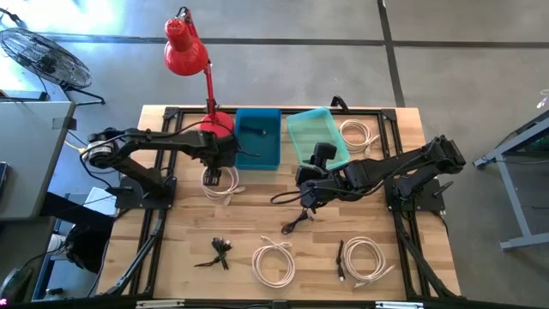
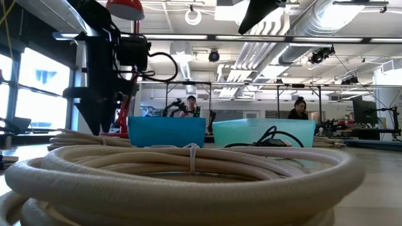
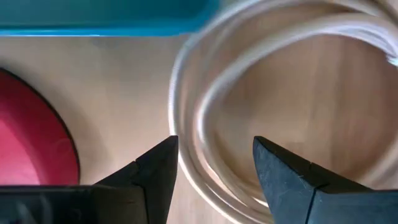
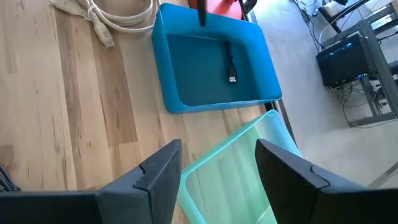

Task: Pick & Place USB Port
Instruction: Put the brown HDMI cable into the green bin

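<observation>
My left gripper [image 1: 219, 172] [image 3: 214, 143] is open and points down over a white coiled cable [image 1: 219, 183] [image 3: 205, 112] that lies flat on the table in front of the blue bin [image 1: 257, 137]. One strand of the coil's loop runs between its fingertips; I cannot tell whether they touch it. My right gripper [image 1: 313, 167] [image 4: 217, 146] is open and empty above the near left corner of the teal bin [image 1: 316, 137] [image 4: 230, 168]. A black USB cable [image 4: 231, 62] lies in the blue bin [image 4: 211, 62]. Another black cable [image 1: 296, 210] lies on the table beneath my right arm.
A red desk lamp [image 1: 187, 51] stands on its base [image 3: 31, 130] left of the blue bin. More white coils lie near the far right corner [image 1: 356, 133] and along the near edge [image 1: 274, 262] [image 1: 364, 257]. A small black cable [image 1: 219, 251] lies near left. People sit beyond the table [image 2: 188, 107].
</observation>
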